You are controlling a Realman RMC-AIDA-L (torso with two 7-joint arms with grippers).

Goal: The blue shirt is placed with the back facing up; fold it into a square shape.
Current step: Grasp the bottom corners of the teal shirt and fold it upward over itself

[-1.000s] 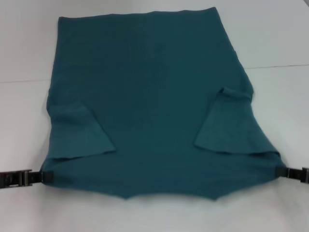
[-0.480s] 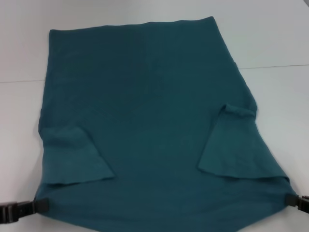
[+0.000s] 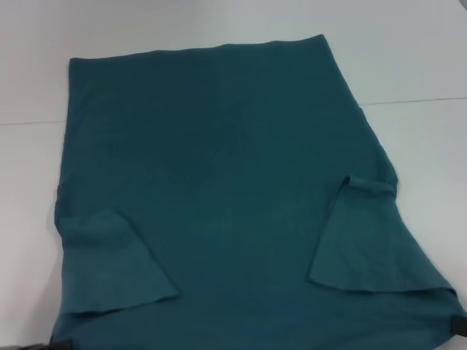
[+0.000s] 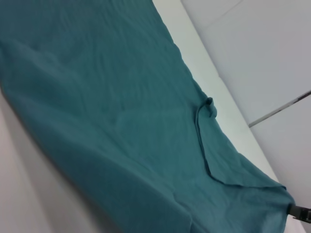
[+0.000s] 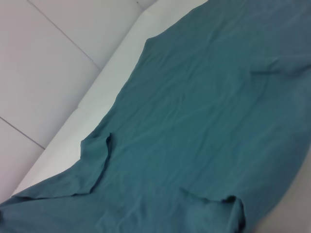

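Both grippers, left and right, have drawn the large teal-blue cotton shirt nearer across the white tabletop, each clamping a near corner, lengthwise fold underway.

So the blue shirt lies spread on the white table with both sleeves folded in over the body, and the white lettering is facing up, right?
Not quite. The blue shirt is spread on the white table with both sleeves folded in over the body, but no lettering shows: the upward side is plain, as the head view shows. The left gripper and right gripper sit at its near corners.
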